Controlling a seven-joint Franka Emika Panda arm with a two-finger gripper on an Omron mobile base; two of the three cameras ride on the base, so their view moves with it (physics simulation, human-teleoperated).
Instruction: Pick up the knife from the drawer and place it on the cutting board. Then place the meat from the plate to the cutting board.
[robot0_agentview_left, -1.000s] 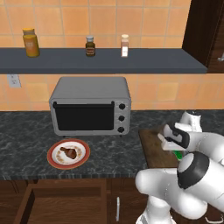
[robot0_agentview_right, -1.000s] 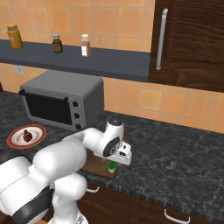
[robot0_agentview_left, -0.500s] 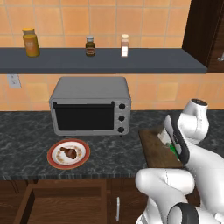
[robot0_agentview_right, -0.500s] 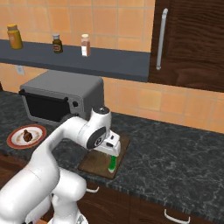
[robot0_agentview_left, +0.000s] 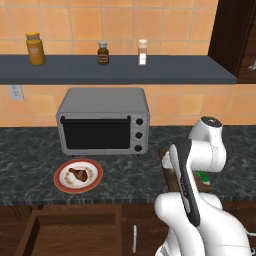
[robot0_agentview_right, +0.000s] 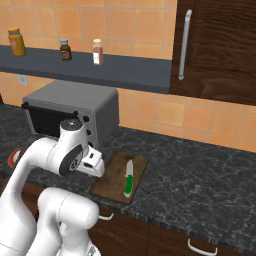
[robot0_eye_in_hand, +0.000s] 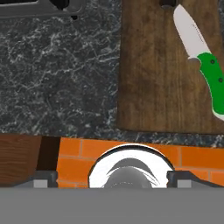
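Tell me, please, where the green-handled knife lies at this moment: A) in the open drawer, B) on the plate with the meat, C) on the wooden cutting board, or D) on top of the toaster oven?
C: the knife lies flat on the cutting board, apart from the gripper.
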